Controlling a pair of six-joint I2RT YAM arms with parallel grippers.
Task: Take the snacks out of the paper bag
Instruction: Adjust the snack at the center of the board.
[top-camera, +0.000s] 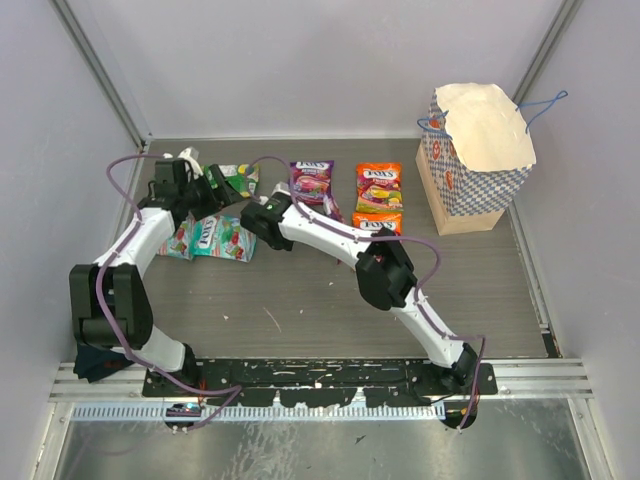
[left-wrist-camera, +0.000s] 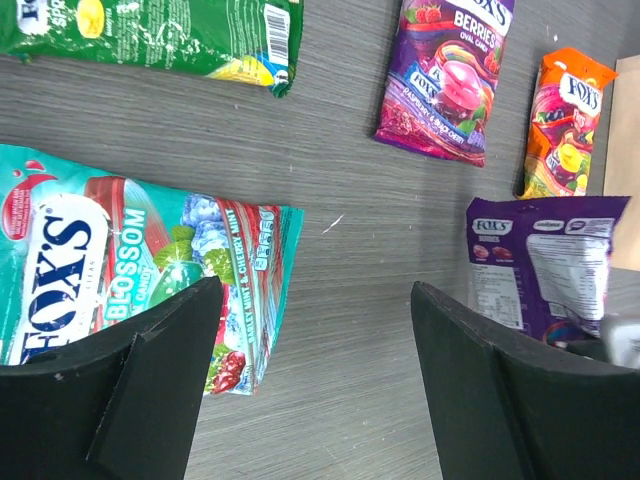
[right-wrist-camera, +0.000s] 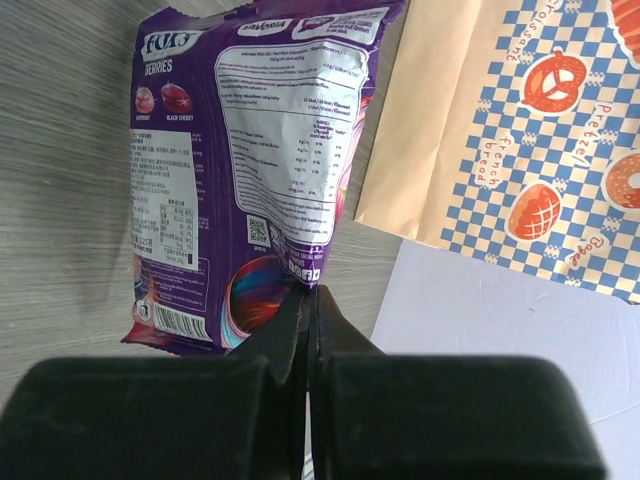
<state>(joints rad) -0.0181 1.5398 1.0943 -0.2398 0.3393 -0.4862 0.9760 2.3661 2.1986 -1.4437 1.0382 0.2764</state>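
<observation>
The paper bag (top-camera: 470, 185) stands upright at the back right, blue-checkered with a tan base, and shows in the right wrist view (right-wrist-camera: 560, 150). Several snacks lie on the table: a green packet (left-wrist-camera: 150, 35), a teal one (left-wrist-camera: 110, 270), a purple berries packet (left-wrist-camera: 445, 75) and an orange one (left-wrist-camera: 560, 130). My right gripper (right-wrist-camera: 312, 300) is shut on the lower edge of a second purple packet (right-wrist-camera: 250, 170), its printed back facing the camera, left of the bag. My left gripper (left-wrist-camera: 315, 283) hangs open over bare table between the teal packet and the held purple packet (left-wrist-camera: 545, 265), touching nothing.
Grey walls with metal rails enclose the table on three sides. A second orange packet (top-camera: 378, 222) lies in front of the first one, near the bag's base. The right arm's forearm (top-camera: 330, 235) stretches across the middle of the table.
</observation>
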